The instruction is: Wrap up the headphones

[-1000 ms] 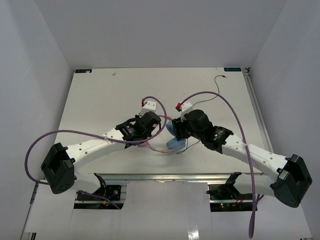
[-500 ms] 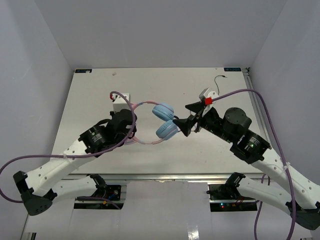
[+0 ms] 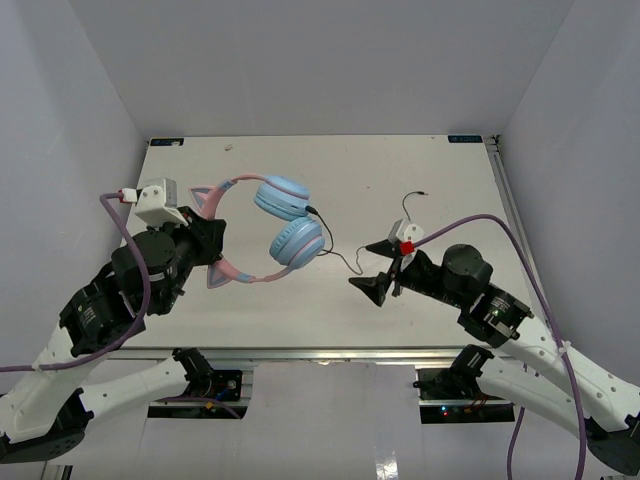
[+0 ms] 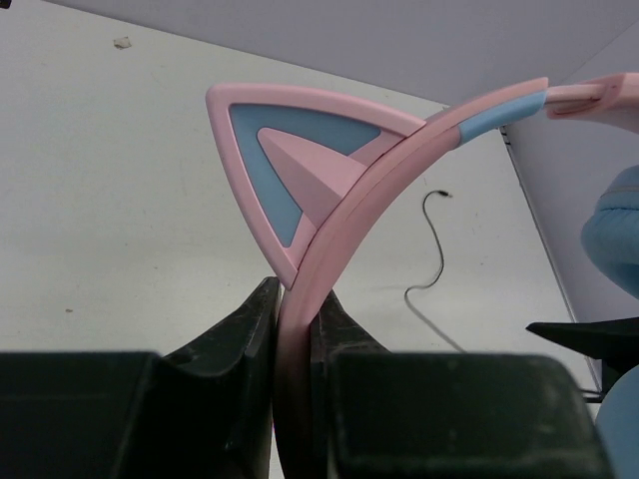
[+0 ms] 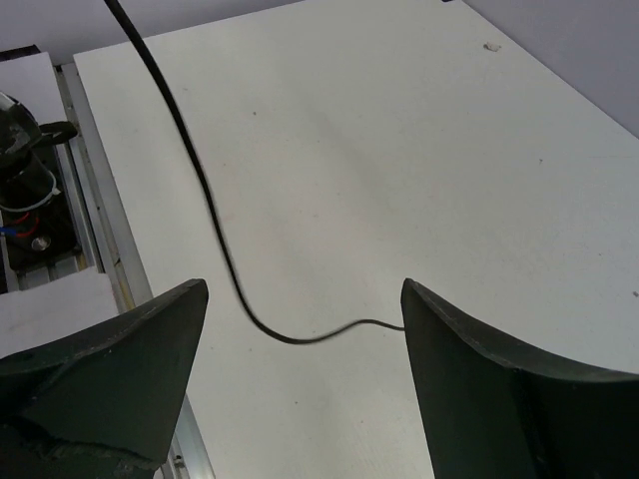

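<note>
From above, the headphones (image 3: 297,243) hang over the worktop's (image 3: 400,170) left half. They look light, with a stiff band worth gripping and a limp cable (image 3: 345,262).

Left wrist: the left gripper (image 4: 297,299) is clenched on the headband (image 4: 379,170) below a cat ear (image 4: 280,160).

Right wrist: the right gripper (image 5: 305,299) gapes, released, with the cable apparently slack between its jaws.

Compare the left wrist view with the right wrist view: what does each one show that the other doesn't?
Only the left wrist view shows the left gripper clamped on the pink headband just below a cat ear, with a blue ear cup at the right edge. Only the right wrist view shows the right gripper wide open, gripping nothing, with the black cable crossing the gap between its fingers. Both views show that cable and the white table.
</note>
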You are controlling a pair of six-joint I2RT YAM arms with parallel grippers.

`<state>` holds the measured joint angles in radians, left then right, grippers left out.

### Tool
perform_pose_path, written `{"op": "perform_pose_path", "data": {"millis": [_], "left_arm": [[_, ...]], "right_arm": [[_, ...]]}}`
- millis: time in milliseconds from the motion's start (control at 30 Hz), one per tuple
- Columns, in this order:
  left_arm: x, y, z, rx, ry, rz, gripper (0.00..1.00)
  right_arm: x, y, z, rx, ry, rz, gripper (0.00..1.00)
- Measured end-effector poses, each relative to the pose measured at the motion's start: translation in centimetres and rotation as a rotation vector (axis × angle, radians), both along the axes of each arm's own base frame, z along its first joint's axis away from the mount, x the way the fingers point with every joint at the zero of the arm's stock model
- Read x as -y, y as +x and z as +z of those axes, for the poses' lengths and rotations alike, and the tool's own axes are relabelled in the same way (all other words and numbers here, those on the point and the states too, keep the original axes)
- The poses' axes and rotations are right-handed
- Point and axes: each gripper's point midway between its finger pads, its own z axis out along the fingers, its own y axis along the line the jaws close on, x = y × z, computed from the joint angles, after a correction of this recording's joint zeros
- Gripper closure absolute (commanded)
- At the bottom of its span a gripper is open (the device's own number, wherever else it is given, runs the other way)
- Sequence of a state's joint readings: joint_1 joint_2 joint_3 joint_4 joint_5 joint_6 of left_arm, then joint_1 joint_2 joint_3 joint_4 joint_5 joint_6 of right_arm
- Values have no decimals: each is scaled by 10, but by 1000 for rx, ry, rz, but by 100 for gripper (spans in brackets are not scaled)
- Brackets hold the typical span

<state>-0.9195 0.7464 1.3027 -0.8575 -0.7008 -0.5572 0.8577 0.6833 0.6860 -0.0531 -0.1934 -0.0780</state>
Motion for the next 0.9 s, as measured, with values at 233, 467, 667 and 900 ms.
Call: {"op": "perform_pose_path", "data": {"millis": [233, 467, 667, 900], "left_arm": [[0, -3, 7, 4, 0, -19, 100], [3, -3, 5, -2, 8, -33, 100], [7, 0, 2, -13, 25, -34, 100], [9, 1, 0, -16, 36, -36, 100]], "right_arm": [[-3, 2, -19, 81, 20, 18, 24], [-24, -5, -32, 107, 61, 128, 25], [-31, -24, -40, 107, 87, 243, 23], [-32, -35, -31, 110, 82, 308, 17]]}}
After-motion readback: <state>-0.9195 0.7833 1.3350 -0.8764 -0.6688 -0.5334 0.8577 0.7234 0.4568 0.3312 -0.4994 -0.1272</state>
